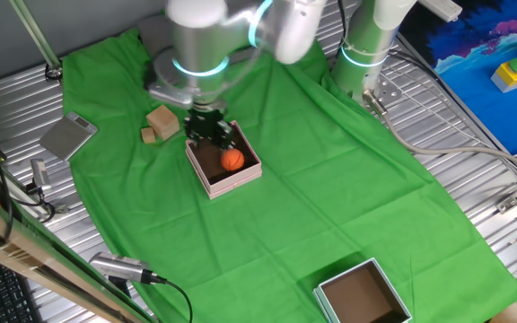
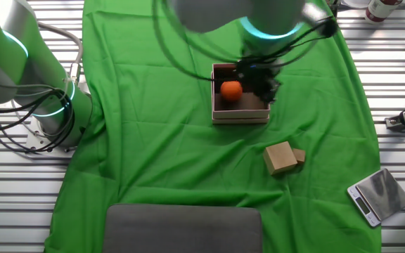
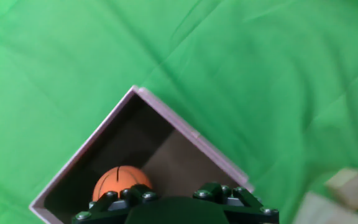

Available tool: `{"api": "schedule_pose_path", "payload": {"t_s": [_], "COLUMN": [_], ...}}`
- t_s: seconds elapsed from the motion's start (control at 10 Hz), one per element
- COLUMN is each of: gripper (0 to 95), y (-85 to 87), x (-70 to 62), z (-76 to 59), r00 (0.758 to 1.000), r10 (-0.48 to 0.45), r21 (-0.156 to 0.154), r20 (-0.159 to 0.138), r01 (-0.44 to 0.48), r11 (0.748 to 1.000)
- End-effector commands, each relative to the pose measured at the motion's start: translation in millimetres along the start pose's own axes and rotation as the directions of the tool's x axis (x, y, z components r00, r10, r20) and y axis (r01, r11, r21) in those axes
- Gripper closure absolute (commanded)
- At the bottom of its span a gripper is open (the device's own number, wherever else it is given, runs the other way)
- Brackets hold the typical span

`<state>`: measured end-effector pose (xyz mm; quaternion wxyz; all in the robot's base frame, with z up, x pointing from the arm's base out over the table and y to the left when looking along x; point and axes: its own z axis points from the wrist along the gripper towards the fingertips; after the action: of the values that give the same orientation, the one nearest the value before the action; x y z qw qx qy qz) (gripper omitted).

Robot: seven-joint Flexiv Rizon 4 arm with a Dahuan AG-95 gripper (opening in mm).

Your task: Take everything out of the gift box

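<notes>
The arm [image 1: 240,31] is built of smooth silver-grey rounded links, with glowing cyan rings at the joints. The black gripper [image 1: 212,127] hangs over the gift box [image 1: 225,165]; black cables loop beside it. In the hand view its dark fingers [image 3: 213,191] show rows of round screw heads.

Pale pink gift box [image 1: 225,177] with a dark brown inside holds an orange ball [image 1: 232,160] with dark lines. Beside it, a tan wooden cube [image 1: 162,121] on green cloth [image 1: 330,179]
</notes>
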<state>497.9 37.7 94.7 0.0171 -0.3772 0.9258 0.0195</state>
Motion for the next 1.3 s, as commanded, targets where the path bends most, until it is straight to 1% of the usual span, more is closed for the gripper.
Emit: {"api": "schedule_pose_path", "payload": {"t_s": [0.1, 0.2, 0.3, 0.4, 0.5, 0.6, 0.9, 1.1, 1.3], "gripper": [19.0, 19.0, 19.0, 19.0, 19.0, 19.0, 19.0, 19.0, 19.0], "y": [7.0, 16.0, 23.2, 40.4, 55.7, 64.9, 71.0, 72.9, 75.8], "x": [0.6, 3.7, 7.5, 18.2, 27.3, 32.5, 30.6, 28.0, 25.7], "z": [-0.6, 4.6, 8.9, 16.9, 24.4, 30.5, 37.0, 40.4, 46.8], "r00": [0.995, 0.993, 0.991, 0.985, 0.981, 0.978, 0.974, 0.97, 0.966], "r10": [0.094, 0.113, 0.125, 0.164, 0.189, 0.204, 0.222, 0.239, 0.255], "r21": [-0.095, -0.1, -0.111, -0.135, -0.128, -0.127, -0.13, -0.126, -0.125], "r20": [0.024, 0.027, 0.035, 0.047, 0.042, 0.046, 0.052, 0.047, 0.048], "r01": [-0.091, -0.11, -0.121, -0.157, -0.182, -0.196, -0.214, -0.231, -0.247], "r11": [0.991, 0.989, 0.986, 0.978, 0.975, 0.972, 0.968, 0.965, 0.961]}}
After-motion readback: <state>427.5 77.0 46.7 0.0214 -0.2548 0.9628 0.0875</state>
